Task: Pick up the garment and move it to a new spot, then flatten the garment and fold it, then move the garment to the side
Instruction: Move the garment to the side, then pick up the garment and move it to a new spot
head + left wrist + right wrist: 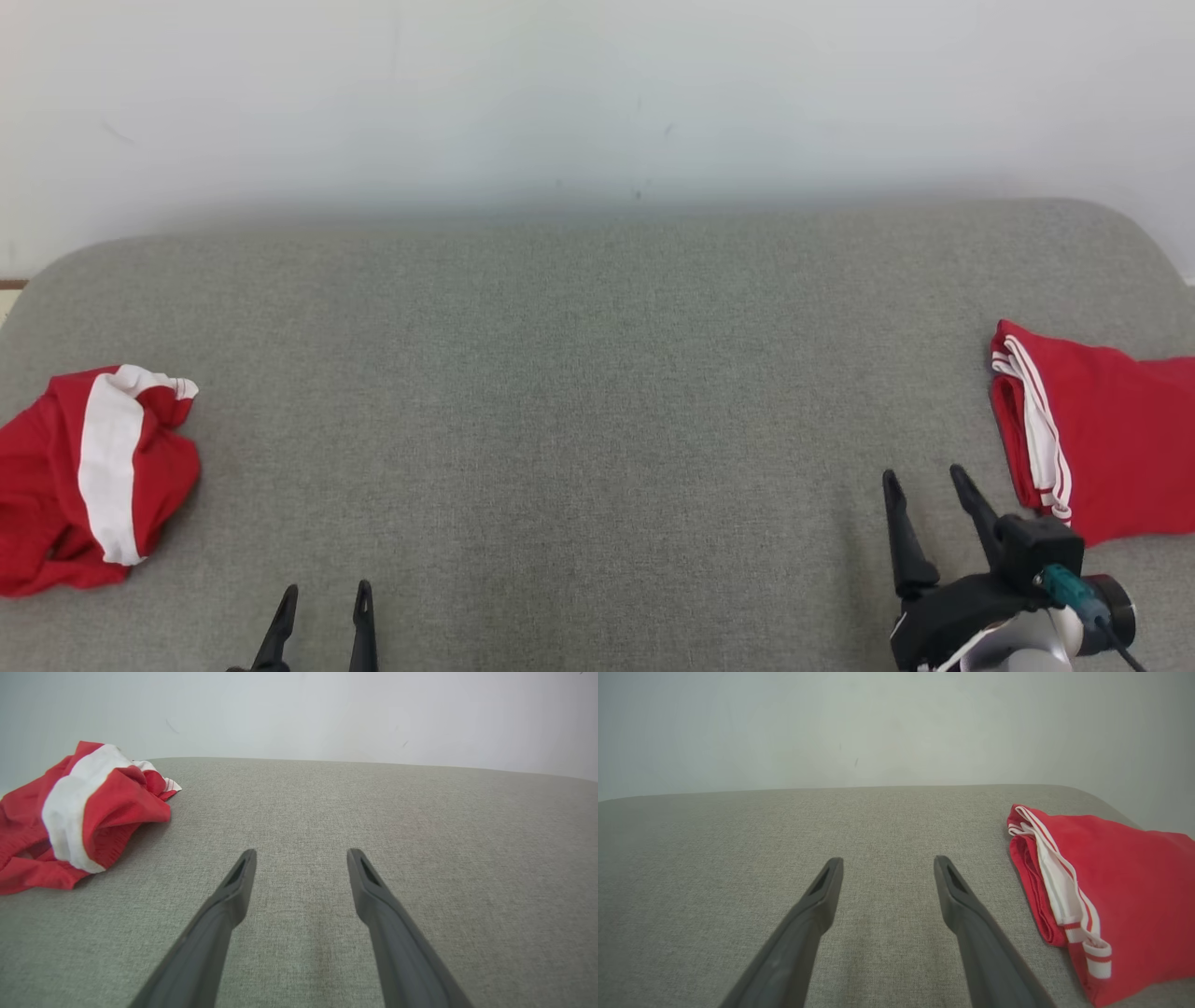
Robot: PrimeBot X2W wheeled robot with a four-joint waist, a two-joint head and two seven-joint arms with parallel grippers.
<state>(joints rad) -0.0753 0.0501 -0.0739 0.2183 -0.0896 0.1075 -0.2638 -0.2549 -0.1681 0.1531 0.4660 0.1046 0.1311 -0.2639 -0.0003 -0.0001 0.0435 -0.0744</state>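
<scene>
1. Nearest the lens: left pincer (327, 586), poking up from the bottom edge of the head view, low left. Fingers spread wide, nothing between them, nothing touched, just hanging over bare grey counter (597, 373).
2. Right pincer (922, 471) a bit further up, lower right. Same deal: wide apart, empty, hovering just beside the folded garment (1111, 439) without touching it.
3. Two red pieces on here. Folded garment at the far right, lying fairly flat, white stripes along one edge, partly cut off by the side of the head view. Crumpled garment (93, 476) at the far left, bunched up with a broad white band across it, well apart from the left pincer.
4. Best guess: crumpled garment next up for the pick, folded one already done and parked at the side.
5. Ways to mess this up: pinching only the top layer of that bunch and dragging it into a worse tangle. Or grabbing the white band alone and ending up with the rest dangling twisted, a real pain to flatten afterwards.
6. Looks close to the counter's left edge too, so easy to shove off with a sloppy sideways nudge.
7. Same worry on the right: one careless swing of the right pincer into the folded garment and goodbye neat fold.
</scene>
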